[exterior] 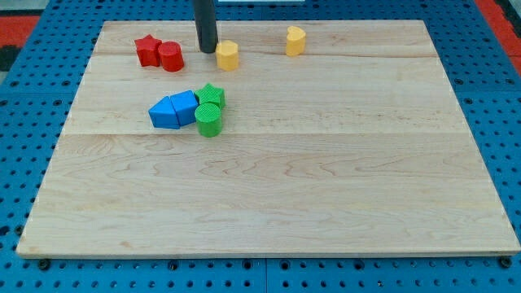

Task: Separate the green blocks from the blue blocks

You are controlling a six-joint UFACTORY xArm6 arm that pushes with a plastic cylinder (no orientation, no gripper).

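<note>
With no jaws to report, I'd bring my tip (207, 50) down between the touching blue blocks (174, 110) and green blocks (209, 111), then sweep the greens toward the view's right.

The view's top cuts off the rod (205, 20) above my tip (207, 50).

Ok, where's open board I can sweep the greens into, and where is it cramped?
Free: everything below the green cylinder, down to the board's bottom edge, and the whole right side below the right yellow block.

Crowded: the green star and cylinder touch the blue blocks. Along the top, my tip stands between the red blocks and the left yellow block.
</note>
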